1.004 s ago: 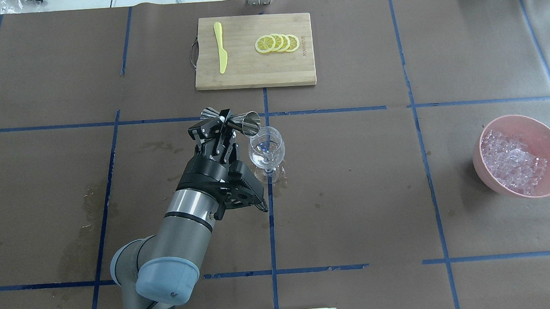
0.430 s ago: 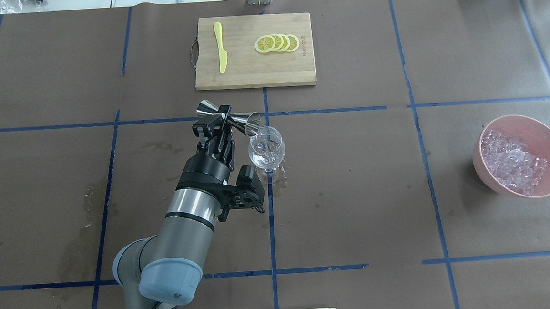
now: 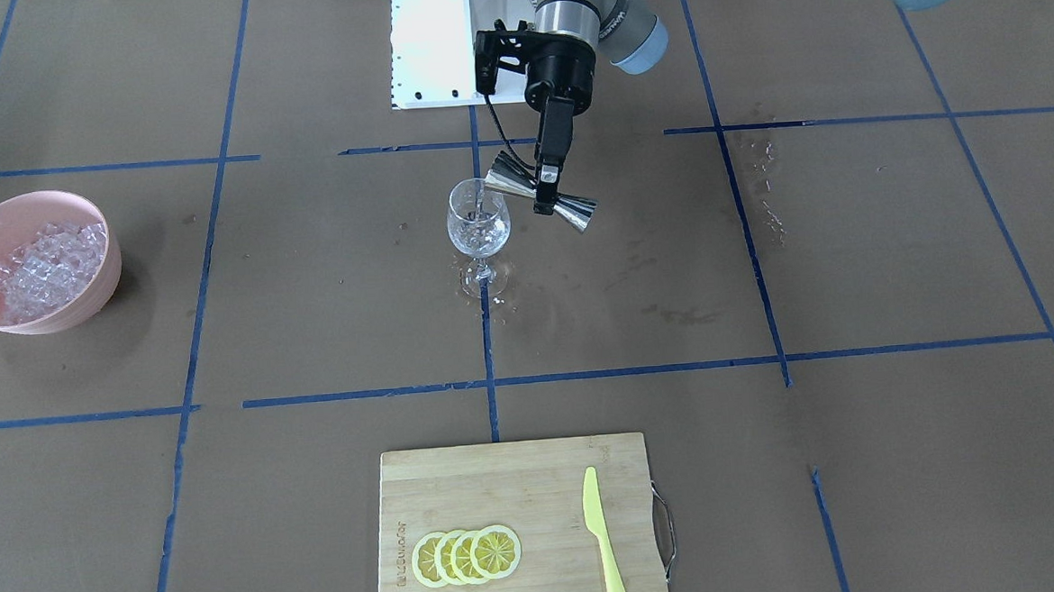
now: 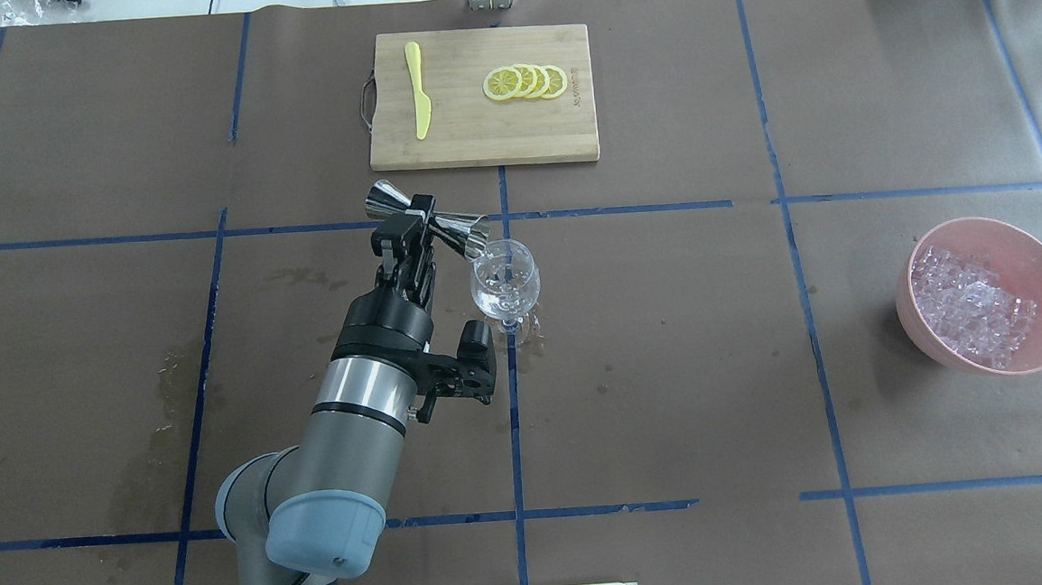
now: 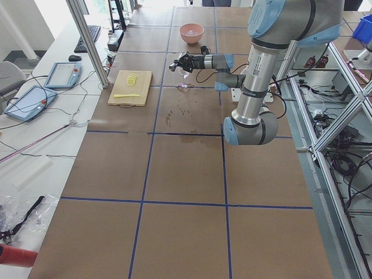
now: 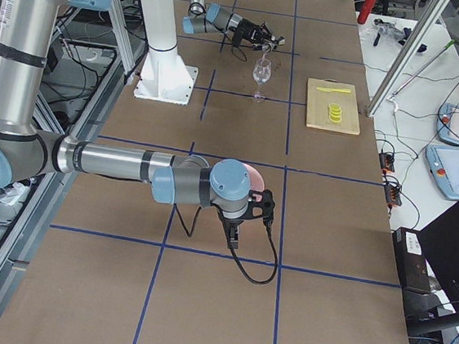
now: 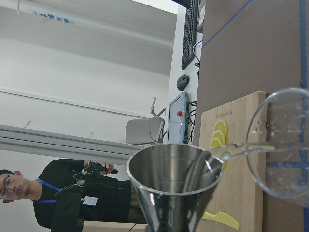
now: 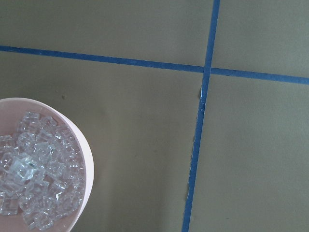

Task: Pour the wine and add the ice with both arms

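- Steel measuring cup point(image 4: 470, 229), a double-cone one, is pinched at its narrow waist between the fingers of the left gripper point(image 4: 417, 216), which are pressed in on it.
- The cup lies tipped on its side, its lower mouth over the near rim of the wine glass point(image 4: 504, 283).
- In the left wrist view a thin clear stream leaves the cup's lip and runs to the glass rim; the front view shows the same thread falling into the bowl of the glass.
- The glass stands upright on a blue tape line near the middle of the table point(image 4: 670, 365), with wet marks on the brown paper round its foot.
- Clear glints show inside the glass; whether any cubes lie in it I cannot tell.
- The ice point(image 4: 970, 306) is heaped in a pink bowl point(image 4: 941, 353) well apart from the glass, toward the robot's right end of the table.
- The right gripper point(image 6: 234, 234) shows only in the right side view, low over the table just beside the pink bowl; whether its fingers are spread or together I cannot tell.
- The right wrist camera looks down on part of the bowl and cubes, beside crossing blue tape.
- A wooden cutting board point(image 4: 475, 137) lies beyond the glass, carrying overlapping lemon slices point(image 4: 526, 82) and a yellow knife point(image 4: 419, 91).
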You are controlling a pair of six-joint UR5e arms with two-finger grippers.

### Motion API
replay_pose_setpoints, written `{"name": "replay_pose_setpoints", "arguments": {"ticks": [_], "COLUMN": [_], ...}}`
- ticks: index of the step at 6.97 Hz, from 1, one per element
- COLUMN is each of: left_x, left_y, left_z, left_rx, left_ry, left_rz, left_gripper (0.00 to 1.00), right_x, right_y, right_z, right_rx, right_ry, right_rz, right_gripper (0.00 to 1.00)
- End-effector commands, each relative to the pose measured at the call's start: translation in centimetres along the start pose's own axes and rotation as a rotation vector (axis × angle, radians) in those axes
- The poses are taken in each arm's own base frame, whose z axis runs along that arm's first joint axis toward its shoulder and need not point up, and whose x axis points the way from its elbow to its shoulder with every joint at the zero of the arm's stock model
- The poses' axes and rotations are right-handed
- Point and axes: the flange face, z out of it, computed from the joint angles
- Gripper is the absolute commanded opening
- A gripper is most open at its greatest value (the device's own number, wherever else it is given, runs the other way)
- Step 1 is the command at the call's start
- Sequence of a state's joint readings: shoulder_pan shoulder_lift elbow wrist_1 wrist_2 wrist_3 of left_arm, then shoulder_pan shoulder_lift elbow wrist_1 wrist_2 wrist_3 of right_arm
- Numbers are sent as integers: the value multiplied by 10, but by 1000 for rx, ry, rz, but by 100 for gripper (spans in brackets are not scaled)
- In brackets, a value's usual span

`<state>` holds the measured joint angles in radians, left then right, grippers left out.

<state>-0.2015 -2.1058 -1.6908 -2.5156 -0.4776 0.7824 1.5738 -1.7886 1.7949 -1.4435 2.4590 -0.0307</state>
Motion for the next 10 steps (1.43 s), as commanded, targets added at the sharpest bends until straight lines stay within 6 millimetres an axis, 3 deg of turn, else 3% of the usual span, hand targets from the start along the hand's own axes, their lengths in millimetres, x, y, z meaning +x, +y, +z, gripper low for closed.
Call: {"name": "replay_pose_setpoints", "arguments": {"ticks": [1,6,8,10], "left_x": [-3,-8,-10,-27], "left_y": [-2,-5,-4,8], "left_z": [0,0,-3,-6], "left_rx": [-8,-28,-15,24], "left_ry": [-11,-36,-46,-100], "left_rz": [66,135,92,-43], "left_gripper": [0,0,0,0], "right_x": [1,1,0,0], "right_y": [0,0,-1,-1], "right_z": [-1,-2,-2,-2], "right_rx": [2,4,6,6], "right_ry": [0,-1,-1,-1], "right_rz": [2,2,-2,-2], "right_gripper": [100,100,100,100]}}
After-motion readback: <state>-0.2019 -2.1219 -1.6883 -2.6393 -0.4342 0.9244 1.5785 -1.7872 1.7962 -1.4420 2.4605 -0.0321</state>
